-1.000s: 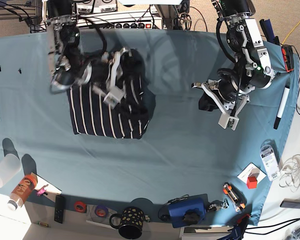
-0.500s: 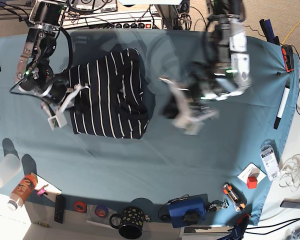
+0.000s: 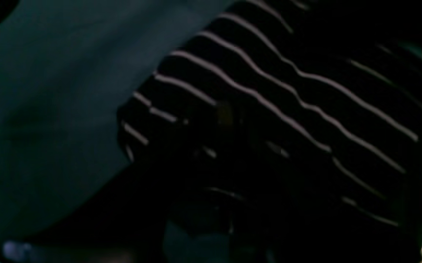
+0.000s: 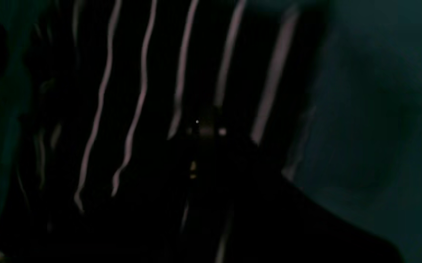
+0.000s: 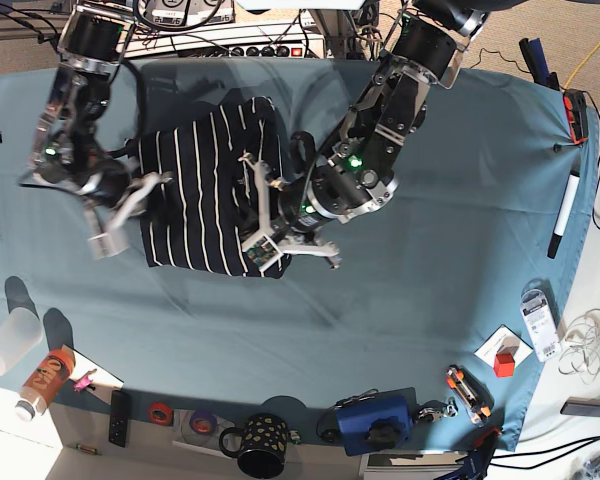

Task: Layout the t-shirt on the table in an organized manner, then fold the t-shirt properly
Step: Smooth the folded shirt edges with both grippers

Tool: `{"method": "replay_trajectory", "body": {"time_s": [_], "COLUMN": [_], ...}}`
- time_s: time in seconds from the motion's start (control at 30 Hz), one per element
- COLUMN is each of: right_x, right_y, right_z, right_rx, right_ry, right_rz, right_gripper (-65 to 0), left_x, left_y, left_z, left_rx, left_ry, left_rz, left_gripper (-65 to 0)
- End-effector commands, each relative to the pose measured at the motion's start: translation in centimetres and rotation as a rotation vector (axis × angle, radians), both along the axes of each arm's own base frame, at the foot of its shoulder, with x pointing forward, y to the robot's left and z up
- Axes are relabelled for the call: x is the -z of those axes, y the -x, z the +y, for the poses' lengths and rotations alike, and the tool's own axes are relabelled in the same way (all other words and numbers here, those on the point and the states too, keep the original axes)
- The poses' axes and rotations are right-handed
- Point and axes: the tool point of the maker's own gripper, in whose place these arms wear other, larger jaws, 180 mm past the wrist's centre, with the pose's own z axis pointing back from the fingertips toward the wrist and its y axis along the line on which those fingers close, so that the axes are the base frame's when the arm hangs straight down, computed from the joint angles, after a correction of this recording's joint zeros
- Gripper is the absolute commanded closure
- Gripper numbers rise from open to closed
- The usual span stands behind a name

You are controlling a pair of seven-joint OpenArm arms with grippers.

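I am looking down from the base view at the t-shirt (image 5: 215, 195), which is lying as a compact folded block on the far-left part of the table (image 5: 450, 300), its white stripes running roughly away from me and toward me, so its long axis is lying along that same line.

I am judging that the coming move turns on which arm is sitting at which side of that block. The left gripper (image 5: 263, 215) is reaching across from the opposite side of the table and is sitting over the shirt's inner edge, well above the fabric; its jaws are looking only narrowly parted, and I cannot tell from these dark wrist pictures whether any cloth is pinched between them. The right gripper (image 5: 115, 222) is hanging just inside the shirt's outer edge, over the fabric, with its jaws closed and nothing in them.

So the shirt is lying between the two claws, with both held above it. I am thinking the block is folded but a little rumpled at the near edge, so the remaining work is looking like tidying or a last fold across the stripes.
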Motion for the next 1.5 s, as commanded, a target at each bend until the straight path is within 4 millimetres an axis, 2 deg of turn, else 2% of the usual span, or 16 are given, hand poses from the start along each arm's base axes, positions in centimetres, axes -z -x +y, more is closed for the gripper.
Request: {"method": "replay_trajectory", "body": {"time_s": [0.0, 0.13, 0.27, 0.33, 0.4, 0.47, 0.53, 0.7, 0.8, 0.87, 1.07, 1.23, 1.47], "right_x": [-2.2, -0.8, 2.6, 4.3, 4.9, 4.5, 3.1, -1.3, -1.9, -1.7, -0.3, 1.3, 2.2], "right_y": [-1.2, -1.2, -0.5, 0.0, 0.2, 0.3, 0.1, -0.4, -0.4, -0.2, 1.1, 2.3, 2.5], "right_z": [-0.1, 0.3, 0.9, 1.0, 1.1, 1.0, 1.2, 1.5, 1.8, 1.8, 1.7, 0.9, -0.5], "right_rx": [-0.004, -0.013, -0.035, -0.038, -0.041, -0.044, -0.046, -0.064, -0.078, -0.078, -0.075, -0.063, -0.008], "right_ry": [-0.009, 0.019, 0.04, 0.049, 0.047, 0.046, 0.021, -0.01, 0.001, 0.004, 0.01, 0.065, 0.124], "right_rz": [-0.084, -0.044, 0.053, 0.103, 0.124, 0.124, 0.097, -0.011, -0.02, -0.014, 0.029, 0.078, 0.095], "right_gripper": [0.0, 0.0, 0.0, 0.0, 0.0, 0.0, 0.0, 0.0, 0.0, 0.0, 0.0, 0.0, 0.0], "left_x": [-1.1, 2.3, 6.8, 8.1, 8.4, 7.7, 6.6, 2.5, 0.4, -0.1, 1.8, 3.3, 8.9], "left_y": [-0.8, -2.0, -1.9, -1.6, -1.5, -1.6, -1.8, -2.3, -1.5, -0.5, 3.7, 4.8, 4.7], "left_z": [-0.4, 0.5, 1.1, 1.4, 1.5, 1.5, 1.9, 3.2, 2.8, 2.1, -0.3, -0.1, 1.4], "left_rx": [-0.011, -0.082, -0.081, -0.081, -0.081, -0.083, -0.106, -0.222, -0.207, -0.177, -0.059, -0.082, -0.158], "left_ry": [0.036, -0.015, -0.087, -0.111, -0.123, -0.127, -0.141, -0.116, -0.072, -0.033, 0.05, 0.054, -0.064], "left_rz": [-0.035, -0.015, 0.083, 0.114, 0.126, 0.119, 0.116, 0.132, 0.141, 0.151, 0.189, 0.163, 0.225], "left_gripper": [-7.2, -4.3, -1.0, 0.0, 0.0, 0.0, 0.0, 0.0, 0.0, 0.0, 0.0, 0.0, 0.0]}}
